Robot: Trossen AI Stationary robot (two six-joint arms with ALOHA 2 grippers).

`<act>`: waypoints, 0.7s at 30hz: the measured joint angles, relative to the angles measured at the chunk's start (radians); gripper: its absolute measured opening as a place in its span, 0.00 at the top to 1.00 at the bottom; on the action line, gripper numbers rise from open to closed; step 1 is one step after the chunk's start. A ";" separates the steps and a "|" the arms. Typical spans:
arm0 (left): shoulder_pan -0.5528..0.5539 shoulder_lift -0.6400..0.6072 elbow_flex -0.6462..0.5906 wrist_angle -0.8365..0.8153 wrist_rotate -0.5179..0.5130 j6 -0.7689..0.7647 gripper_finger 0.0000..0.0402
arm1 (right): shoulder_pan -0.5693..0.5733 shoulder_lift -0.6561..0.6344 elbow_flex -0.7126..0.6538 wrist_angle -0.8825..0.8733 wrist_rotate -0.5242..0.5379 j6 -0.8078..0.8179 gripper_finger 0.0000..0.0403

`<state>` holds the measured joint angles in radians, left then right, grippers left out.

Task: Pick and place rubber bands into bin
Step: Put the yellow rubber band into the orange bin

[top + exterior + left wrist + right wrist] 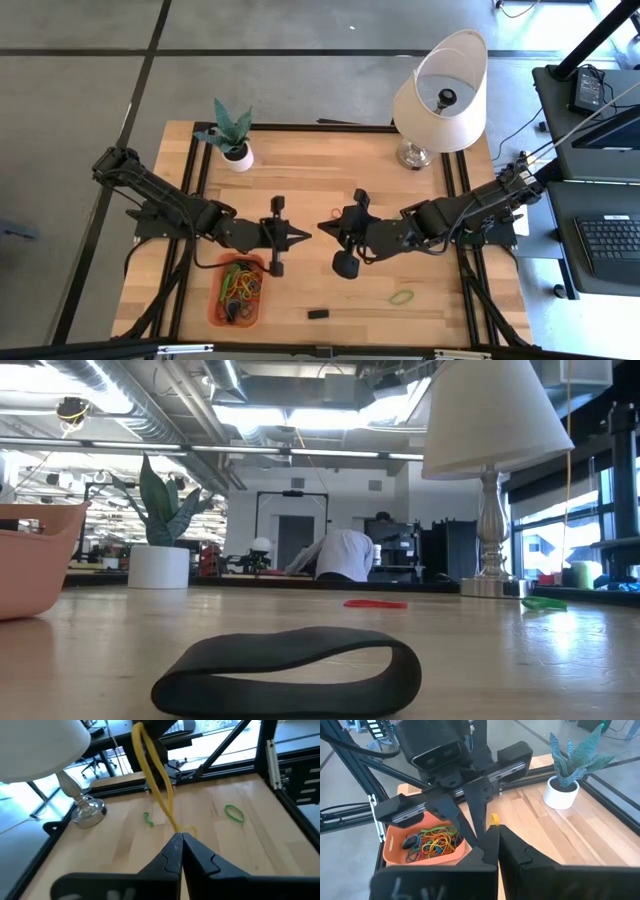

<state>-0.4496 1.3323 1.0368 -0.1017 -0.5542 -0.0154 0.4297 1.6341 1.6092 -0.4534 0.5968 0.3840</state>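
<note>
The left gripper point(306, 235) and right gripper point(322, 227) met tip to tip over mid-table, each clamped tight on an end of one thin yellow rubber band point(155, 775). The shallow orange plastic bin point(219, 296) of coloured bands point(241, 289) sat near the front-left edge, and a loose green band point(402, 297) lay on bare wood well right.

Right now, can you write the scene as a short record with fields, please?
left gripper: shut on a yellow rubber band, above mid-table
right gripper: shut, tip to tip with the left gripper
bin: orange, near front left corner, holds many rubber bands
loose on table: green band, small black rubber band
back edge: potted plant, lamp
</note>
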 joint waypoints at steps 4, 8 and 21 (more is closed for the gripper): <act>0.000 0.000 0.000 0.000 -0.010 -0.039 0.96 | 0.000 0.000 0.000 0.000 0.000 -0.001 1.00; 0.006 0.000 0.000 0.000 -0.008 -0.077 0.89 | 0.000 0.000 0.000 0.000 0.000 -0.003 1.00; 0.021 0.000 0.000 0.017 -0.014 -0.103 0.65 | 0.000 0.000 0.000 -0.010 0.000 0.002 1.00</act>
<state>-0.4290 1.3323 1.0369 -0.0845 -0.5684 -0.1188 0.4297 1.6341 1.6089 -0.4636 0.5965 0.3855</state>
